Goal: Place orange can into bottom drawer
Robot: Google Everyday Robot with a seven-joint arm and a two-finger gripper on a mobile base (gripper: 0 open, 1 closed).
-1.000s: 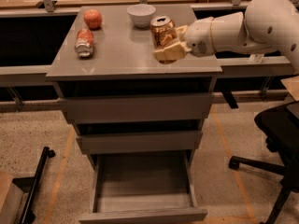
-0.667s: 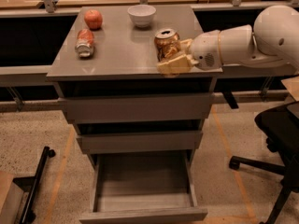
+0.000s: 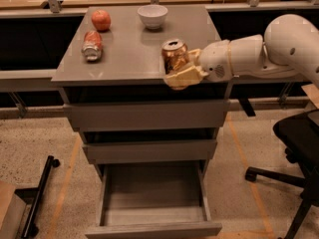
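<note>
The orange can [image 3: 174,55] stands upright, orange-gold with a silver top rim, over the front right part of the grey cabinet top [image 3: 124,49]. My gripper [image 3: 180,69] is shut on the can, its cream fingers [image 3: 183,77] wrapped around the lower half, with the white arm reaching in from the right. The bottom drawer [image 3: 153,195] is pulled open below, a deep plain grey box with nothing in it.
A red apple [image 3: 100,20] and a redder dented can lying on its side [image 3: 91,45] are at the cabinet's left. A white bowl [image 3: 152,16] is at the back middle. A black office chair [image 3: 296,148] stands at the right. A black bar [image 3: 37,193] lies on the floor at the left.
The gripper has carried the orange can forward, toward the front edge of the cabinet top. The drawer and other objects have not moved.
</note>
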